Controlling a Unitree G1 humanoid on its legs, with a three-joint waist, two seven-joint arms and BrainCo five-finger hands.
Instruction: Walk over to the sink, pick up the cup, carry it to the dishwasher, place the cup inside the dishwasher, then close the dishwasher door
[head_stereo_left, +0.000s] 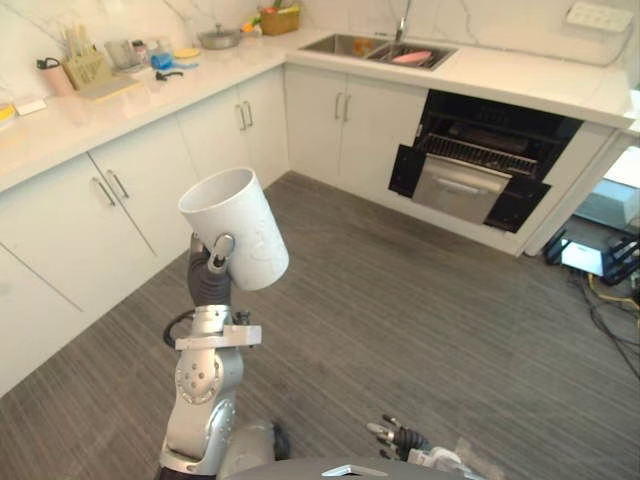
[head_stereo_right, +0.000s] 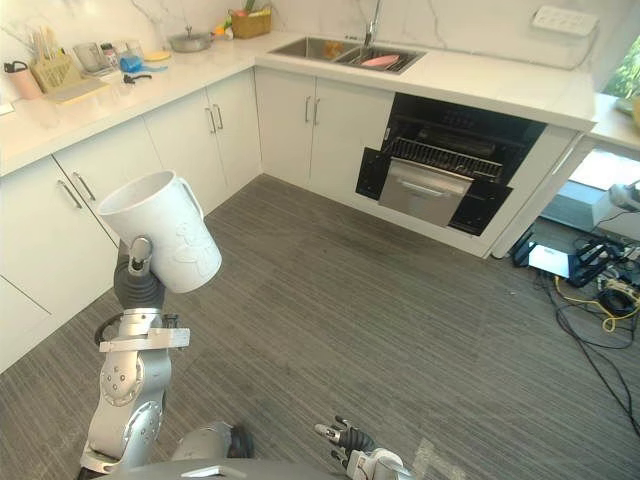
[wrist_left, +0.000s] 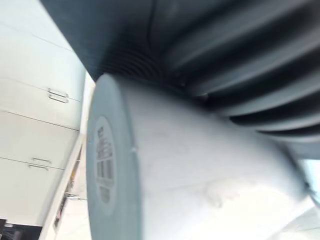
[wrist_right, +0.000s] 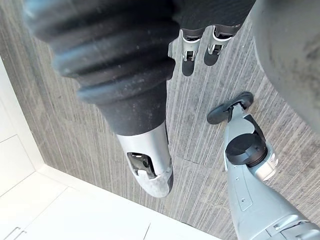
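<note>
White cup (head_stereo_left: 240, 235): held up in the air over the grey floor, well short of the dishwasher, touching neither the desk nor the cabinets; its mouth tips up and away toward the left-hand cabinets, and its flat base with a small label faces the wrist in the left wrist view.
Left hand (head_stereo_left: 220, 252): raised on an upright forearm and clenched on the cup, one silver digit pressed against the side wall about halfway down.
Right hand (head_stereo_left: 398, 436): low down over the floor, near the robot's body; it holds nothing and its fingers (wrist_right: 188, 50) hang loosely straight, with the thumb apart from them.
Dishwasher (head_stereo_left: 470, 160): built in under the far run of the desk, right of the sink; its dark cavity is open and a wire rack shows inside.
Dishwasher door (head_stereo_left: 462, 187): the silver front with a bar handle leans out from the cavity, not shut.
Sink (head_stereo_left: 345, 45): steel, sunk into the desk's far run beside the inner corner, with a pink dish (head_stereo_left: 412, 57) lying in its right-hand basin.
Desk (head_stereo_left: 520, 75): a white L-shaped top; along its left run stand a lidded pot (head_stereo_left: 218, 38), a basket (head_stereo_left: 279, 20) and a utensil block (head_stereo_left: 85, 68).
Cabinets (head_stereo_left: 340, 120): white doors with bar handles, all closed.
Floor (head_stereo_left: 400, 300): grey striped covering.
</note>
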